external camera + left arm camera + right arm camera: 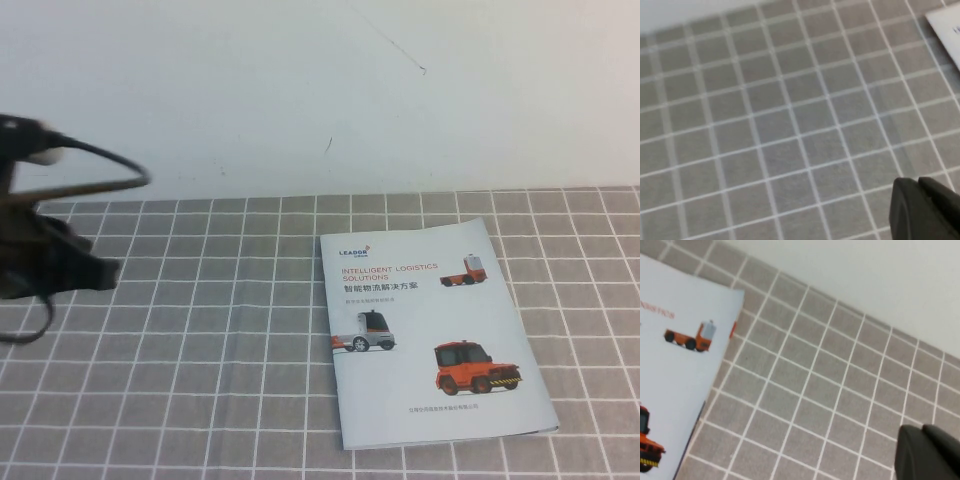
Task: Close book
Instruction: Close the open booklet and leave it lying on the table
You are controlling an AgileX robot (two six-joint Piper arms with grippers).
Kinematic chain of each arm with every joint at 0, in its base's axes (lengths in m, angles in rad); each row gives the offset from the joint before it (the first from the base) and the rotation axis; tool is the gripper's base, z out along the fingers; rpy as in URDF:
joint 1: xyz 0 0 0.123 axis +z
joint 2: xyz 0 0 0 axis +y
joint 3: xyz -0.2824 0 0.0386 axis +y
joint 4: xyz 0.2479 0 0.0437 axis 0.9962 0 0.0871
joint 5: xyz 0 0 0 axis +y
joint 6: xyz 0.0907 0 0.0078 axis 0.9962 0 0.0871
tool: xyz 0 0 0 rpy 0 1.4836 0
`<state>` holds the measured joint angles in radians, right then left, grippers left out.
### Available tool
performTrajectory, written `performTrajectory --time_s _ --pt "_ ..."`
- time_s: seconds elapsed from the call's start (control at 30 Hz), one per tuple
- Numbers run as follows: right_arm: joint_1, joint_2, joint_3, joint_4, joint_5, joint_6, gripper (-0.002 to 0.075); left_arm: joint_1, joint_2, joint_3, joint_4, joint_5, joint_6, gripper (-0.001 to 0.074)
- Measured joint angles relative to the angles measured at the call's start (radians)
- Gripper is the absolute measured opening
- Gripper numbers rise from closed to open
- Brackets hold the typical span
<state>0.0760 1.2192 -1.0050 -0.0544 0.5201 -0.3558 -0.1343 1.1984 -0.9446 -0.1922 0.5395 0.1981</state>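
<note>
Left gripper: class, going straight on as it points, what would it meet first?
Probably the checked cloth, short of the book; left gripper hangs at left, right gripper right of book.

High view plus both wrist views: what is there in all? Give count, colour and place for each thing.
book: one, pale cover printed with orange and white vehicles, lying closed and flat on the cloth, right of centre.
tablecloth: one, grey with a white grid, over the near part of the scene.
white surface: one, plain, beyond the cloth's far edge.
left arm: one, black, at the high view's left edge, over the cloth.
left gripper: one, black, partly shown in its wrist view, over bare cloth left of the book.
right gripper: one, black, partly shown in its wrist view, over cloth right of the book.
</note>
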Motion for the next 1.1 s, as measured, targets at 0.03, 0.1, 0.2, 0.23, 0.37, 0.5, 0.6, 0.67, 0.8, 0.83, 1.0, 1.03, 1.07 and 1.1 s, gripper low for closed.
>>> performTrajectory --time_s 0.03,0.1,0.2,0.23,0.37,0.5,0.6,0.67,0.8,0.83,1.0,1.03,1.07,1.1 --pt "0.0 -0.052 0.034 0.008 -0.022 0.0 -0.0003 0.008 -0.051 0.022 0.015 -0.017 -0.007 -0.0002" --pt "0.0 -0.145 0.106 0.012 -0.057 0.001 -0.0003 0.017 -0.158 0.09 0.032 -0.067 -0.021 -0.0002" --pt "0.0 -0.281 0.229 0.032 -0.089 0.009 -0.0003 0.02 -0.309 0.204 0.034 -0.142 -0.028 -0.0002" --pt "0.0 -0.326 0.27 0.04 -0.094 0.01 -0.0003 0.02 -0.361 0.245 0.034 -0.158 -0.028 -0.0002" --pt "0.0 -0.477 0.402 0.073 -0.098 0.01 -0.0003 0.02 -0.567 0.375 0.035 -0.165 -0.026 -0.0002" --pt "0.0 -0.629 0.508 0.084 -0.098 -0.001 -0.0003 0.02 -0.756 0.472 0.035 -0.151 -0.001 -0.0002" --pt "0.0 -0.75 0.577 0.086 -0.098 -0.005 -0.0003 0.02 -0.876 0.533 0.035 -0.157 0.016 -0.0003" --pt "0.0 -0.835 0.622 0.096 -0.098 -0.006 -0.0003 0.02 -0.944 0.575 0.035 -0.173 0.025 -0.0004" --pt "0.0 -0.975 0.684 0.129 -0.09 -0.006 -0.0003 0.02 -1.025 0.654 0.006 -0.21 0.027 -0.0004" --pt "0.0 -1.002 0.692 0.134 -0.078 -0.006 -0.0003 0.02 -1.031 0.671 -0.014 -0.218 0.027 -0.0004" --pt "0.0 -1.062 0.705 0.188 0.047 -0.005 -0.0003 0.02 -1.035 0.708 -0.088 -0.245 0.029 -0.0004" --pt "0.0 -1.064 0.705 0.212 0.067 -0.005 -0.0003 0.02 -1.035 0.708 -0.096 -0.247 0.029 -0.0004" --pt "0.0 -1.064 0.705 0.236 0.077 -0.005 -0.0003 0.02 -1.035 0.708 -0.101 -0.249 0.029 -0.0004" --pt "0.002 -1.064 0.705 0.255 0.082 -0.005 -0.0003 0.02 -1.035 0.708 -0.105 -0.249 0.029 -0.0004"
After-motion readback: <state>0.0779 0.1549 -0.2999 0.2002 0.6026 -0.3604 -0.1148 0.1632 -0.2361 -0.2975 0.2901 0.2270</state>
